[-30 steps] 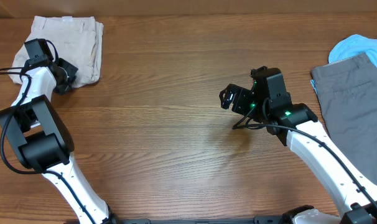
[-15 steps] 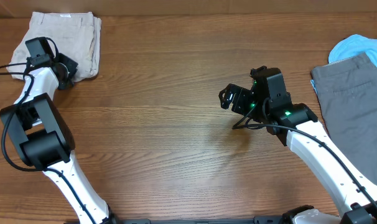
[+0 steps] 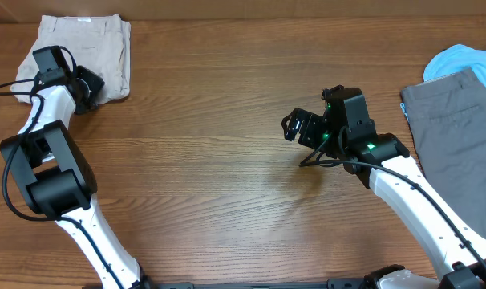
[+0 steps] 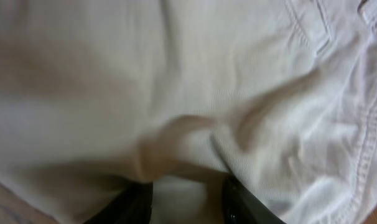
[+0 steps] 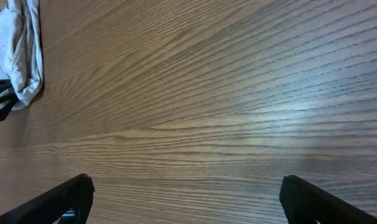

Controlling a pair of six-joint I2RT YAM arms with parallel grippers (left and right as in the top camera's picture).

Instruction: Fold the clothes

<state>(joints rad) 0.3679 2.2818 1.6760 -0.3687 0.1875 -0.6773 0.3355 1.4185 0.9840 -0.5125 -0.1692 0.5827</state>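
Beige twill fills my left wrist camera: the folded beige trousers (image 3: 99, 44) lie at the far-left corner of the table (image 3: 211, 177), a seam and a pocket edge showing along one side. My left gripper (image 3: 84, 87) sits at the near edge of that pile, pressed down into the cloth. Its two dark fingertips (image 4: 135, 202) are partly open with a raised pucker of fabric between them, and creases spread outward from there, so I read it as letting go of the trousers.

My right gripper (image 3: 295, 127) hangs over bare wood just right of the table's middle, touching nothing. Its fingers stand wide apart at the two lower corners of my right wrist view, with only wood grain between them.

At the table's right edge lies a grey garment (image 3: 455, 136), spread flat and running off the edge of the overhead view. A light blue garment (image 3: 467, 58) lies crumpled at the table's far-right corner, touching the grey one's far end.
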